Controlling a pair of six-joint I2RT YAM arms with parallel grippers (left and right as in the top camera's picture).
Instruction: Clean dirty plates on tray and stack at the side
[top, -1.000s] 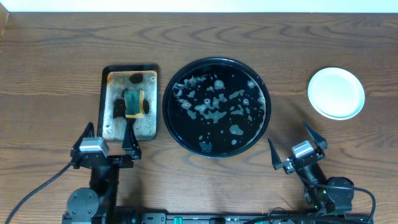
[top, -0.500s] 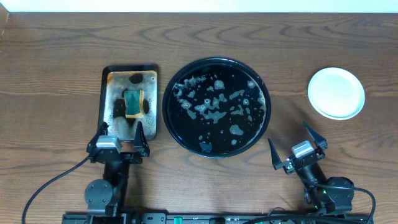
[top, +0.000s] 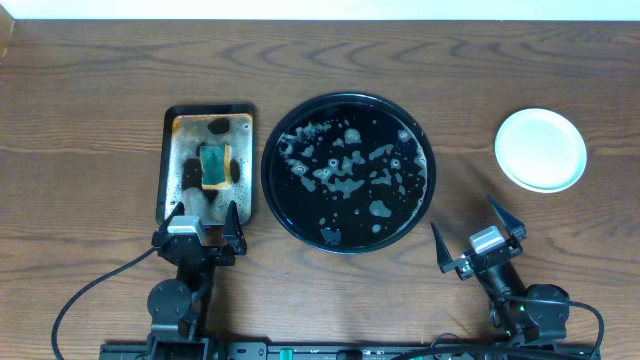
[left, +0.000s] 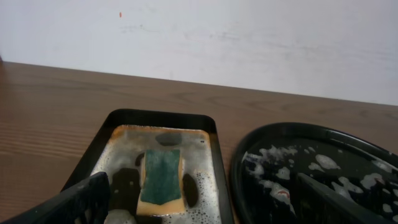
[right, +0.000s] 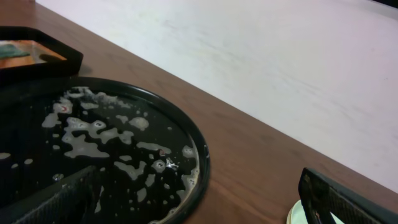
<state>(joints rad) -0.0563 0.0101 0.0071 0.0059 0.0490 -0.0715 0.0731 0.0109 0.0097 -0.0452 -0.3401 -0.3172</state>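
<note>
Overhead — tray (top: 350, 97) just beyond left pincer (top: 203, 210).

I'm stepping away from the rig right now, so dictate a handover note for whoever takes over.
Left pincer: open, empty, at the near edge of the sponge tray.
Right pincer: open, empty, off to the right.
The plates show as one pale disc at the right; count unreadable.
Round tray holds only suds.
Sponge lies in its tray.
Looks done; check the stack.

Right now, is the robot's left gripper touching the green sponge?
Apart. In the overhead view the left gripper is at the near end of the small tray, and bare soapy tray floor shows between it and the sponge.
</note>
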